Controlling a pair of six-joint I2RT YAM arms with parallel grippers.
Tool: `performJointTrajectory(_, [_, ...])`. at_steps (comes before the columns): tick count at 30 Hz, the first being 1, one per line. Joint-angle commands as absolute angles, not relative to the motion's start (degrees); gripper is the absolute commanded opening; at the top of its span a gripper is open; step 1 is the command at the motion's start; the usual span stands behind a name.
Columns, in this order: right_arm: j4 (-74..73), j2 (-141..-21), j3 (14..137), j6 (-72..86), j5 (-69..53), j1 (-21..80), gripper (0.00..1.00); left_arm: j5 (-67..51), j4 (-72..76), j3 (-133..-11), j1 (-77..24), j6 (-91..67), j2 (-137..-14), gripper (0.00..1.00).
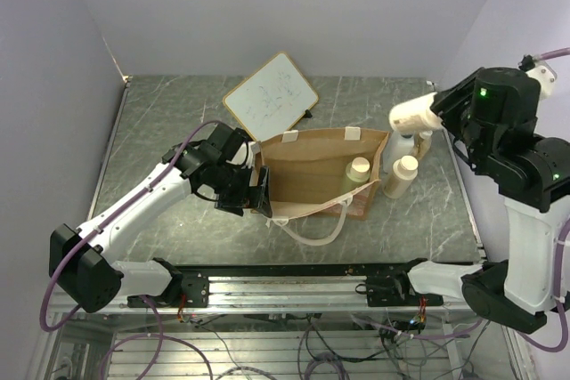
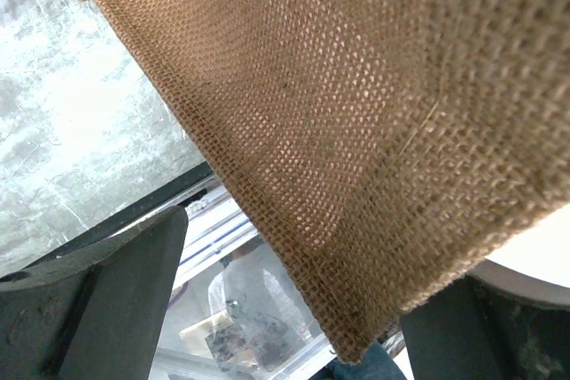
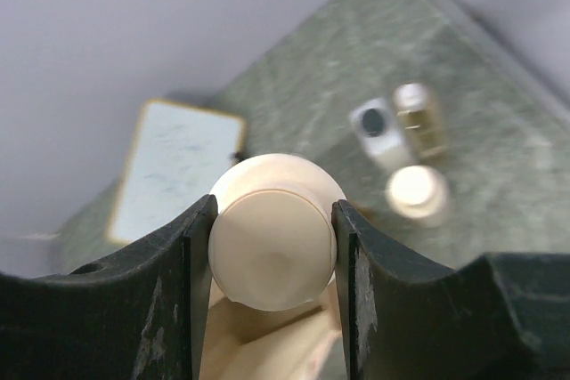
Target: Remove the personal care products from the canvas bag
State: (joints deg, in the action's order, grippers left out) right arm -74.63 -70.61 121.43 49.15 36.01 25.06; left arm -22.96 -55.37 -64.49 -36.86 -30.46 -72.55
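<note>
1. Right gripper [image 3: 273,224] is clenched on the round cream cap of the lifted bottle [image 1: 411,116], aloft past the canvas bag's [image 1: 303,171] right end.
2. It looks like light, rigid plastic (smooth, so probably slippery); the cap's sides make the best handhold.
3. The last bottle [image 1: 358,169] stands inside the bag, its upturned cap the place to grip.
4. On the table [image 1: 178,131], just right of the bag: white bottle [image 3: 378,126], amber bottle [image 3: 419,113], cream-capped bottle [image 1: 403,173].
5. Left gripper [image 1: 256,195] is at the bag's left wall, fingers parted around the stiff weave.
</note>
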Motion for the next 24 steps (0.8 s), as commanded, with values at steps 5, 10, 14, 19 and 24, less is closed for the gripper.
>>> performJointTrajectory(5, [-76.8,-69.8,107.5,38.2,60.8,24.7,0.00,-22.8,-57.6,-66.3,-37.1,-29.0,-71.2,1.00])
performJointTrajectory(10, [-64.3,-68.6,96.2,28.5,61.7,18.6,0.00,-22.7,-58.2,-66.5,-37.1,-28.5,-71.2,1.00])
performJointTrajectory(14, [-53.0,-67.5,87.2,22.3,52.1,6.5,0.00,-22.6,-58.5,-66.9,-37.0,-28.6,-70.9,1.00])
performJointTrajectory(19, [-40.1,-65.0,75.3,19.2,35.9,-5.0,0.00,-22.6,-58.7,-66.6,-37.1,-29.0,-69.8,0.99])
performJointTrajectory(24, [-27.6,-62.6,65.6,19.5,23.1,-12.5,0.00,-22.1,-59.6,-67.0,-37.1,-28.6,-69.5,0.99])
